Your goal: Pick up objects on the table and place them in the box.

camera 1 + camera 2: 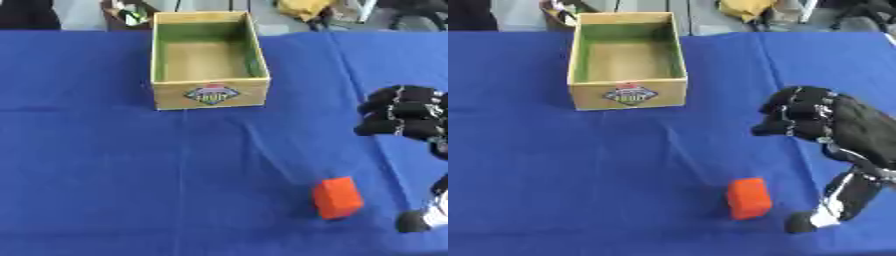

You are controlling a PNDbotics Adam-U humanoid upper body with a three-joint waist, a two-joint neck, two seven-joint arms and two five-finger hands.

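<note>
The table [105, 175], under a blue cloth, fills nearly the whole view; its far edge runs along the top, with clutter beyond it; the box [628, 96], open-topped and of pale wood with a green tint on its inner walls, stands near the far edge, left of the middle, its long axis running from the far edge toward the near one and a diamond-shaped label on its near wall; nothing shows inside it; the right hand [833, 127] comes in from the table's right edge, black with silver joints, its back turned upward, its fingers [794, 117] curled downward in a row and pointing toward the table's left, its thumb [837, 202] hanging low toward the near edge with the tip well above the cloth; the hand grips nothing, arched in a half-closed claw above the cloth; the orange block [749, 198] lies near the near edge, right of the middle, well apart from the box, just left of the thumb and not touching it; its long axis runs roughly from near edge to far edge, tilted a little to the left.
</note>
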